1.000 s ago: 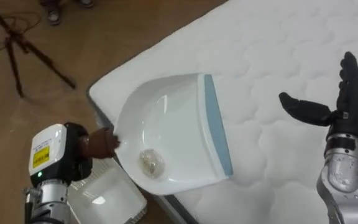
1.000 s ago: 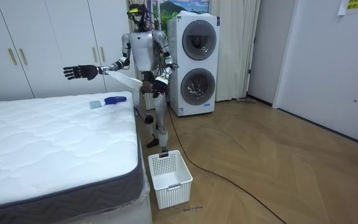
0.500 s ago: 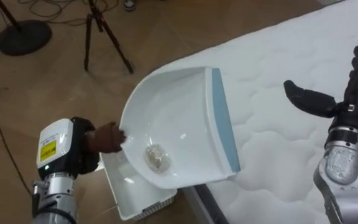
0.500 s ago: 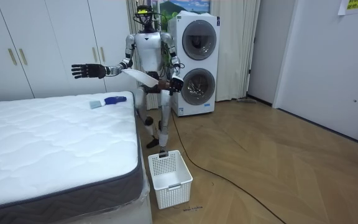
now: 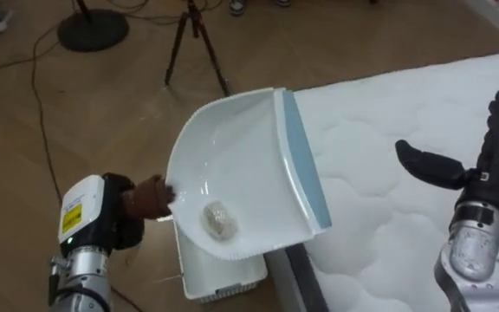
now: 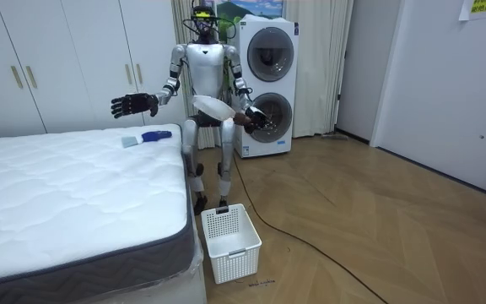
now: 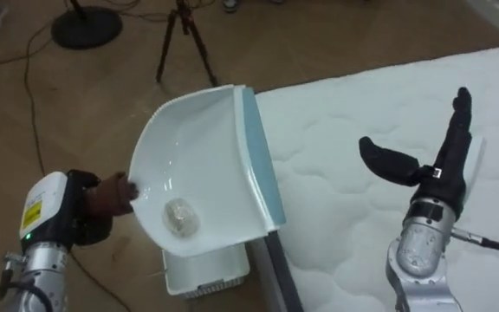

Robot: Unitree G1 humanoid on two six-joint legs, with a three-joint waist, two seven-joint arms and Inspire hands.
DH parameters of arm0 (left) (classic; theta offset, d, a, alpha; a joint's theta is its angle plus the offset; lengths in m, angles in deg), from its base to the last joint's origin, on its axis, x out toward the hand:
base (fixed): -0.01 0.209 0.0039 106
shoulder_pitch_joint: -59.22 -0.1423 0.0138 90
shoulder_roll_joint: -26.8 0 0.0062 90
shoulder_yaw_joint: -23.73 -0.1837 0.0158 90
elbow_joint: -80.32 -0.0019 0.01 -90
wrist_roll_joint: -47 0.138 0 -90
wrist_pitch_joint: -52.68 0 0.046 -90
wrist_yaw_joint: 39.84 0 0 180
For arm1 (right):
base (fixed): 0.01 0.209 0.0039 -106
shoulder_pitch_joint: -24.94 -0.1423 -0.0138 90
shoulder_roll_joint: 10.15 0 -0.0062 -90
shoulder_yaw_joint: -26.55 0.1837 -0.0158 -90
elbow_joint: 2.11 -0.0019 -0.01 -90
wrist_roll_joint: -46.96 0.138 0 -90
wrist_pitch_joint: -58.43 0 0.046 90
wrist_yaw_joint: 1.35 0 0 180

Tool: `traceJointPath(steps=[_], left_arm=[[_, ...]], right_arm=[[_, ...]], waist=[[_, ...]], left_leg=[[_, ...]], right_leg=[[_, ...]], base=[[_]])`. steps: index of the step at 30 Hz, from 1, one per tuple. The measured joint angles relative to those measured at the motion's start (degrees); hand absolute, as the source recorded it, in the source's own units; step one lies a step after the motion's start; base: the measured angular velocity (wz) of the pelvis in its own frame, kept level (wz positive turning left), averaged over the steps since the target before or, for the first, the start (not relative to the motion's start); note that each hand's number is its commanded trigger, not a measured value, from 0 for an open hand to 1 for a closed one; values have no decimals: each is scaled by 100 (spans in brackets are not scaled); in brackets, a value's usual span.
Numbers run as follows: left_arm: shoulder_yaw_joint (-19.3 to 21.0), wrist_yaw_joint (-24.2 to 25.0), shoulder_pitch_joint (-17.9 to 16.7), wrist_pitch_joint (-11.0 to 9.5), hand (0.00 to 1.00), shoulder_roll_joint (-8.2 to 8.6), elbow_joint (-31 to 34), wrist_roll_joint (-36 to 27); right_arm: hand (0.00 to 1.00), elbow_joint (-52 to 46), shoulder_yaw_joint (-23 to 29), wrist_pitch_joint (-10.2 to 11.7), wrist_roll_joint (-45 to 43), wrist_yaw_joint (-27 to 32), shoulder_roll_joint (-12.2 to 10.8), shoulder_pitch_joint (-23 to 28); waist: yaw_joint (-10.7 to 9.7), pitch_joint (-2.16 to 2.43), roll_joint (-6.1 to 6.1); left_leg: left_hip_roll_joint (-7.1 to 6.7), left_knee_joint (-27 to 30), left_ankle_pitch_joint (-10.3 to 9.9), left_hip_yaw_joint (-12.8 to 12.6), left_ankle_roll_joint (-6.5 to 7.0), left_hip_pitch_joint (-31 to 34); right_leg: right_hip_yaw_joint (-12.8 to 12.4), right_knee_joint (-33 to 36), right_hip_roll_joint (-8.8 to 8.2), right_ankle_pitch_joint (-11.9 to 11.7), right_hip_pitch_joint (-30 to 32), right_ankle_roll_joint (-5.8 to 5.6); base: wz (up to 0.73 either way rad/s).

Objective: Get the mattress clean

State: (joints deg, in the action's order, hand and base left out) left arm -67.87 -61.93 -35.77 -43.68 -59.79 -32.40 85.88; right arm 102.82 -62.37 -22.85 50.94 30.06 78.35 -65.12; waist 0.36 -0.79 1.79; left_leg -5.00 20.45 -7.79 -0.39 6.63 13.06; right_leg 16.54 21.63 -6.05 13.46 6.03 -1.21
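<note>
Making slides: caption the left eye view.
Left hand holds a white plastic dustpan carrying a crumpled wad, white slatted basket showing beneath; open right hand hovers above white quilted mattress.

Bright even room light, soft glare on the dustpan

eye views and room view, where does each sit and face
Left eye view: on the head, looking down at the dustpan, basket and bed; left hand grips the dustpan, right hand open.
Right eye view: same scene, from slightly aside.
Room view: across the room, facing the whole robot by the bed.
All share dustpan, basket, bed.
</note>
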Motion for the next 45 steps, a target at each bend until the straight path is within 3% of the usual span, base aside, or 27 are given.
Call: traceJointPath(steps=[3,6,10,12,15,19,26,29,30,33,37,41,45], left_arm=[[22,-47,78,1,100,12,-93,4],[22,-104,82,23,100,30,-429,10],[33,-268,188,68,100,-20,-1061,-76],[43,-386,341,124,100,-31,-1427,-129],[30,-548,806,129,100,-77,-2134,-122],[-165,-826,1386,153,100,-348,-2899,-129],[-453,-1094,1869,205,100,-694,-3260,-114],[-632,-1105,2000,254,100,-824,-3260,-107],[-737,-1103,2074,309,100,-877,-3261,-82],[-920,-1100,2206,467,100,-947,-3261,158],[-1129,-1094,2353,600,100,-1046,-3270,303],[-1443,-895,2589,826,100,-1141,-3359,359],[-1443,-797,2797,980,100,-1318,-3348,790]], right_arm=[[0,92,0,-7,-7,-16,0,-126],[0,316,-33,-2,10,-16,1,-222],[0,513,-283,78,2,27,0,-311],[0,674,-389,122,-24,29,0,-354],[0,1278,-390,122,-26,35,0,-745],[0,1791,-452,144,-14,39,0,-974],[0,2113,-632,192,-14,19,0,-976],[0,2111,-667,192,-202,23,0,-986],[0,2113,-672,192,-248,22,0,-989],[0,2113,-736,191,-252,15,0,-983],[0,2109,-891,166,-252,20,1,-983],[0,2112,-927,40,-251,-1,3,-1008],[0,2112,-940,-122,-333,-56,19,-1027]], waist=[[182,-4,15],[429,-13,40],[477,-26,92],[474,-54,163],[484,-73,209],[434,-99,183],[178,-185,34],[58,-189,2],[-11,-193,-5],[-139,-197,-26],[-203,-202,-70],[-310,-236,-164],[-378,-238,-238]], left_leg=[[-66,-92,99,207,-57,173],[-66,-126,110,218,-62,184],[-73,-92,109,245,-61,353],[-74,-14,107,294,-57,536],[-68,196,102,313,-47,823],[-79,379,85,315,-26,1142],[-261,689,74,327,38,1762],[-366,829,75,322,44,2075],[-400,930,74,320,48,2193],[-483,1047,63,310,62,2380],[-484,1256,29,282,98,2661],[-487,1492,7,214,102,3009],[-500,1728,-9,124,73,3344]], right_leg=[[90,-103,28,-22,16,65],[109,-145,34,-22,18,66],[187,-66,10,-19,200,60],[221,-10,3,-18,366,59],[207,123,-3,-11,676,49],[218,331,-38,3,1004,46],[202,981,-300,216,1740,20],[43,1382,-405,295,2169,0],[-79,1536,-422,333,2340,1],[-60,1761,-517,344,2632,12],[-100,1943,-513,381,2895,26],[-367,2221,-492,384,3298,18],[-502,2545,-512,460,3670,5]], base=[[44],[6],[1],[8],[2],[0],[4],[10],[13],[12],[0],[-1],[-2]])
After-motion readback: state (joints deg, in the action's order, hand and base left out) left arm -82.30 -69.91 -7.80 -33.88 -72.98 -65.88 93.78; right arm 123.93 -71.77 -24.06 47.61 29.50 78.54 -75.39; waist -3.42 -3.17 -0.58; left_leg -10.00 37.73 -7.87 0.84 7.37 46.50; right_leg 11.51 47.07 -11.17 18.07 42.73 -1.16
